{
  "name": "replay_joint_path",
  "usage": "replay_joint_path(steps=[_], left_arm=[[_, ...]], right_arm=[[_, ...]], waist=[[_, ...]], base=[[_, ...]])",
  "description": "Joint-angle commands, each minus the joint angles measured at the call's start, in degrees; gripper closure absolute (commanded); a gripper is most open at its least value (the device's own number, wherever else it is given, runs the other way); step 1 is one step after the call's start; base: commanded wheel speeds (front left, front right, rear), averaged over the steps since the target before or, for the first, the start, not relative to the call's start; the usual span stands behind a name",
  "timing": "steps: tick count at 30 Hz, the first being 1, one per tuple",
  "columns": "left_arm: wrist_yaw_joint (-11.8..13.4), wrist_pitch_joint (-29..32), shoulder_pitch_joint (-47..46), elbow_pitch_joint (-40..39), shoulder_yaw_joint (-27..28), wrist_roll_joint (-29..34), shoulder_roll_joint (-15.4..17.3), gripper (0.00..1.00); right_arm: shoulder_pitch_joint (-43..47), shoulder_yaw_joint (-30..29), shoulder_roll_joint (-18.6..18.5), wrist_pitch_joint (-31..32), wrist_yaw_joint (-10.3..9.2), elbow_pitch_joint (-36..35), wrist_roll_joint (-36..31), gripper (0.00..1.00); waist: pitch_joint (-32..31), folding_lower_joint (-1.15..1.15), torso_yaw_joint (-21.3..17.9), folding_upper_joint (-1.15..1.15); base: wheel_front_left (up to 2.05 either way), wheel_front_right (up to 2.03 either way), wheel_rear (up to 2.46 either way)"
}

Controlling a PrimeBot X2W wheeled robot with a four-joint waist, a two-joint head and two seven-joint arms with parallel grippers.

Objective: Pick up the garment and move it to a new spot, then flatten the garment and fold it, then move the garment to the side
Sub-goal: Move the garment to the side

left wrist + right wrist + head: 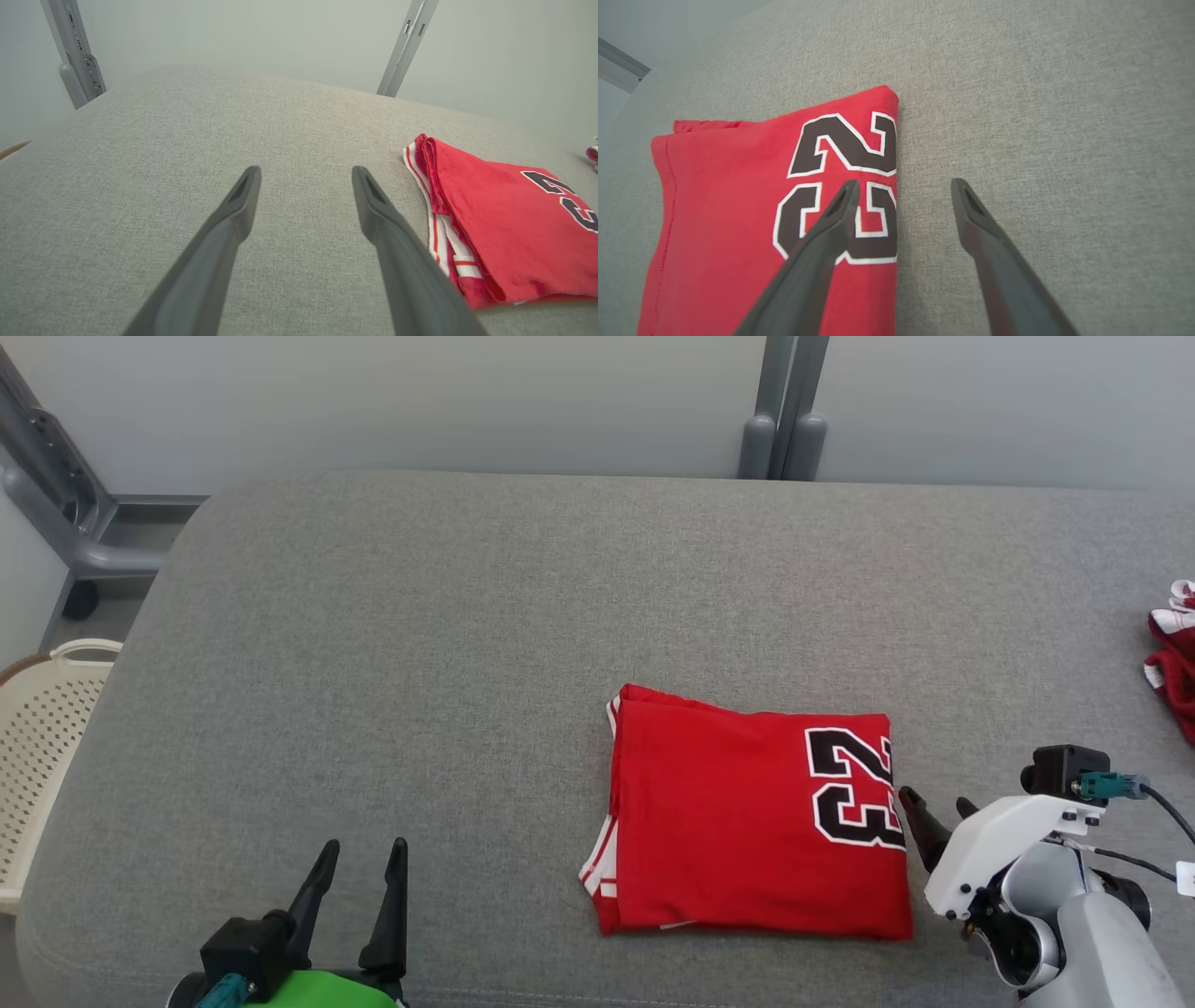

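Since the right gripper [934, 797] hangs open over the jersey's [738, 821] right fold, it should pinch every layer before sliding.

The red jersey garment [747, 821] with white-and-red striped trim lay folded into a flat, roughly square packet on the grey fabric-covered worktop [420, 663], in its near right part. A black number 23 outlined in white showed on the top layer, close along the packet's right edge and turned sideways in the head view. That right edge was a clean, straight fold. On the left side the stacked layers sat slightly uneven, with striped trim peeking out beneath.
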Motion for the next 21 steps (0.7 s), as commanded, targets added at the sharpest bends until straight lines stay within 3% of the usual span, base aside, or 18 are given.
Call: replay_joint_path(steps=[1,16,17,18,20,21], left_arm=[[-0.15,-0.16,-1.22,0.01,0.02,0.17,0.80,0.00],[-0.15,-0.16,-2.73,0.01,-0.36,0.04,1.06,0.00],[-0.15,-0.16,-2.91,0.04,-0.40,-0.02,1.01,0.00],[-0.15,-0.16,-3.03,0.07,-0.48,-0.06,0.95,0.00],[-0.15,-0.16,-3.19,0.11,-0.57,-0.07,0.81,0.00],[-0.15,-0.16,-3.30,0.13,-0.60,-0.07,0.75,0.00]], right_arm=[[-1.42,0.15,-0.10,-1.07,-0.01,1.91,1.06,0.00],[-5.39,4.67,-0.01,0.82,-0.01,11.59,2.29,0.00],[-5.64,5.04,0.03,1.03,-0.01,12.08,2.06,0.13],[-5.90,5.27,0.04,1.18,-0.01,12.51,1.88,0.52],[-6.45,5.51,0.05,1.11,-0.01,13.32,1.31,0.87],[-6.79,5.64,0.08,1.12,-0.01,13.64,0.90,1.00]], waist=[[0.95,0.00,0.20,0.00],[3.45,0.00,0.16,0.00],[3.58,0.00,0.21,0.00],[3.71,0.00,0.26,0.00],[3.91,0.00,0.40,0.00],[3.99,0.00,0.48,0.00]], base=[[0.00,0.00,0.00],[0.00,0.00,0.00],[0.00,0.00,0.00],[0.00,0.00,0.00],[0.00,0.00,0.00],[0.00,0.00,0.00]])
